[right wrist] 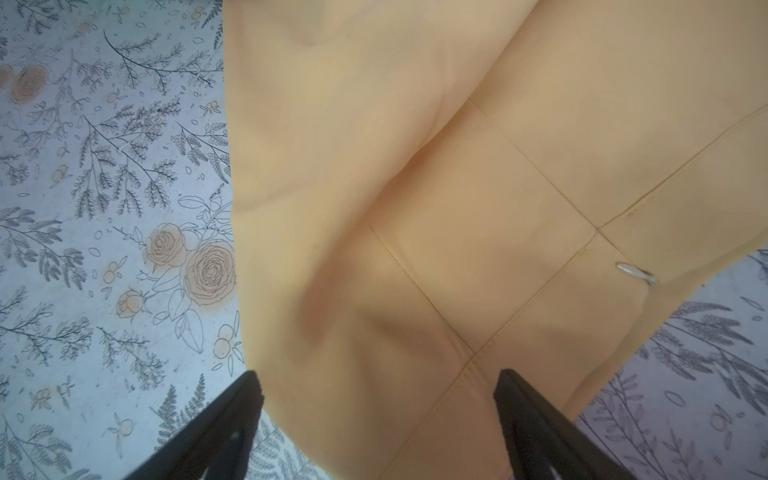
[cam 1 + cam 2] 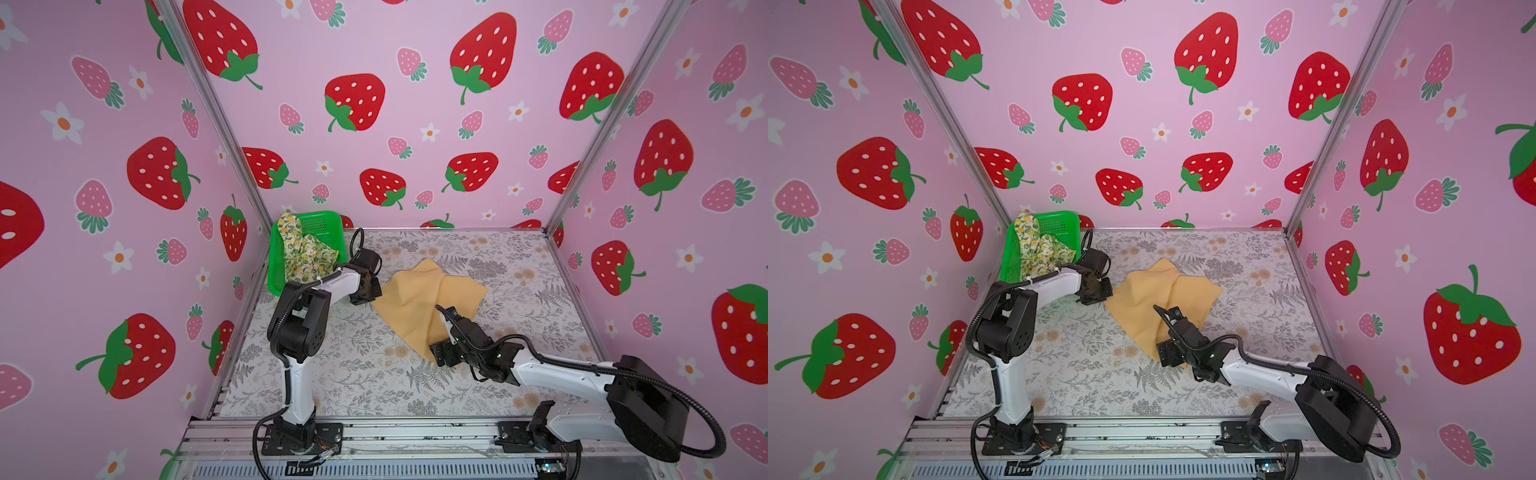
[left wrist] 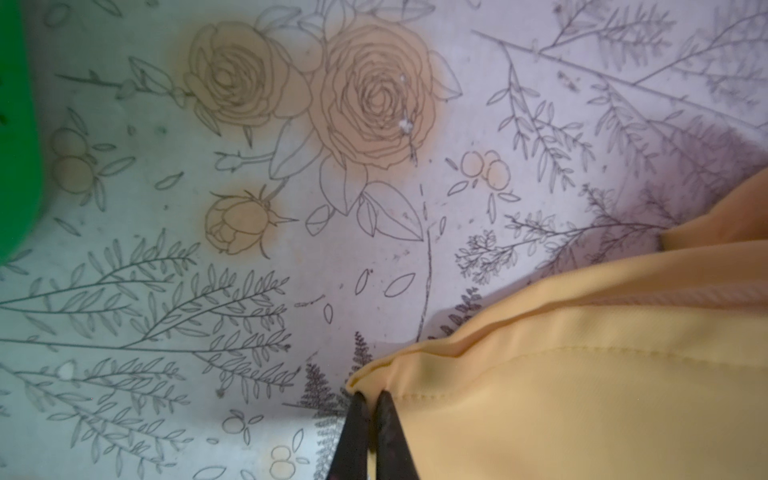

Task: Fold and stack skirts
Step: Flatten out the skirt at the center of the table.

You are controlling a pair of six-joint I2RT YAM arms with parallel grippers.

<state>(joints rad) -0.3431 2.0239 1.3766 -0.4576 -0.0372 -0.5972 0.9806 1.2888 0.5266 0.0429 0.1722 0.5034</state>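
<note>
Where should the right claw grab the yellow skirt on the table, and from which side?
Grip the near corner of the yellow skirt, under the right claw. It lies rumpled; come straight down with the open jaws astride the edge. The left claw pinches the hemmed corner at that edge's other end, so both grips likely span one side.

You've got two matching arms, left arm (image 2: 300, 374) and right arm (image 2: 552, 372): white shells, chunky black joint housings, and a black ribbed cable (image 2: 573, 364) running outside each. Black screwed base plates (image 2: 332, 434) sit on a silver rail (image 2: 415, 432). The left gripper (image 3: 371, 401) and right gripper (image 1: 380, 374) have plain black tapered fingers.
</note>
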